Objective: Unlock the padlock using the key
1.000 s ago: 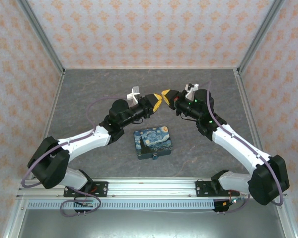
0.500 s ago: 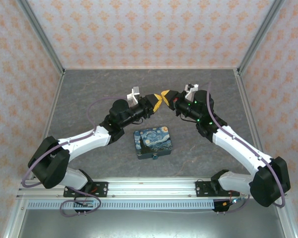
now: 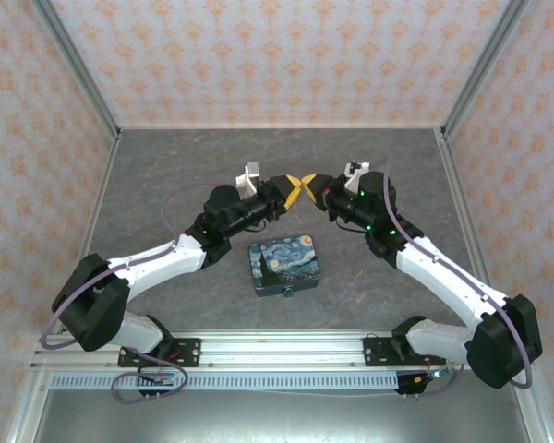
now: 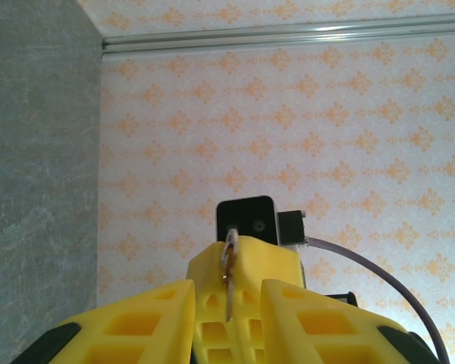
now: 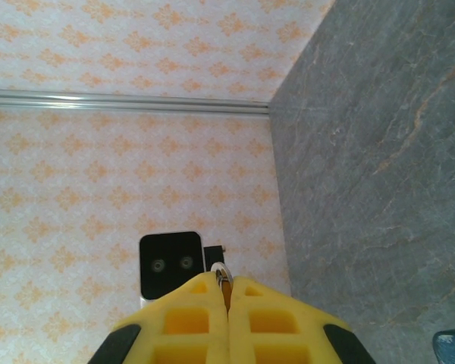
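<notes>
Grippers meet tip to tip above mid-table [image 3: 166, 166], just behind the Starry-Night box [image 3: 284, 265]; seen from top cam the yellow tips cross like an X. L gripper [image 3: 294, 192] reaches in from the left, R gripper [image 3: 310, 179] from the right. L wrist cam: L gripper [image 4: 227, 287] fingers stand apart with a clear gap. In that gap sits the closed tip of the R gripper [image 4: 250, 258] w/ its black wrist camera [image 4: 246, 220] behind. Key [image 4: 229, 292] is a thin pale sliver running upright down the gap, small ring at its top, against the R tip; can't tell if L fingers touch it. R wrist cam: R gripper [image 5: 227, 282] fingers pressed together, seam closed, pinching the key's silvery ring [image 5: 221, 273], which pokes out at the very tip. Opp. wrist camera [image 5: 171, 265] just beyond, wallpaper behind, box corner at lower right.
</notes>
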Action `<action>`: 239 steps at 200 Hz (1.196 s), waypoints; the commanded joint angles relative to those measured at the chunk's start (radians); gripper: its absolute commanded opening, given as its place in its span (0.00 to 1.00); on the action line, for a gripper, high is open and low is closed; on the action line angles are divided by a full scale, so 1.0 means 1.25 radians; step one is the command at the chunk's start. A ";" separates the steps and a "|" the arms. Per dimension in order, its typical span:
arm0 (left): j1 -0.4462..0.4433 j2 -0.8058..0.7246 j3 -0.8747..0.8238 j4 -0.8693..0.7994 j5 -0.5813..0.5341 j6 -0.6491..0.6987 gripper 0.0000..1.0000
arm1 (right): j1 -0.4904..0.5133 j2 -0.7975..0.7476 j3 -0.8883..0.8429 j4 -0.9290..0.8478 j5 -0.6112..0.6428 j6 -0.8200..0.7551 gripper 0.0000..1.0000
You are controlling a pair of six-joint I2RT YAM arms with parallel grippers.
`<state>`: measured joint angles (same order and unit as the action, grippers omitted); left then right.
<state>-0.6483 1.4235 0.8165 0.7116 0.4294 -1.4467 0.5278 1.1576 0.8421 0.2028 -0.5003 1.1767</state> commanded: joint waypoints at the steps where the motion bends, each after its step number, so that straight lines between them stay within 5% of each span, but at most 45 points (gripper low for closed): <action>1: -0.003 -0.019 0.010 0.015 -0.012 0.010 0.30 | 0.004 -0.003 -0.005 0.001 -0.006 -0.012 0.00; 173: -0.003 -0.007 0.016 0.020 -0.002 0.006 0.26 | 0.022 0.051 0.008 0.054 -0.022 0.017 0.00; 239: -0.003 -0.016 0.012 0.008 -0.010 0.014 0.00 | 0.024 0.048 0.009 0.056 -0.020 0.019 0.00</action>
<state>-0.6460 1.4242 0.8154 0.6857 0.4076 -1.4429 0.5388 1.2186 0.8436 0.2649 -0.5083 1.2003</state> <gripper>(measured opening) 0.044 0.045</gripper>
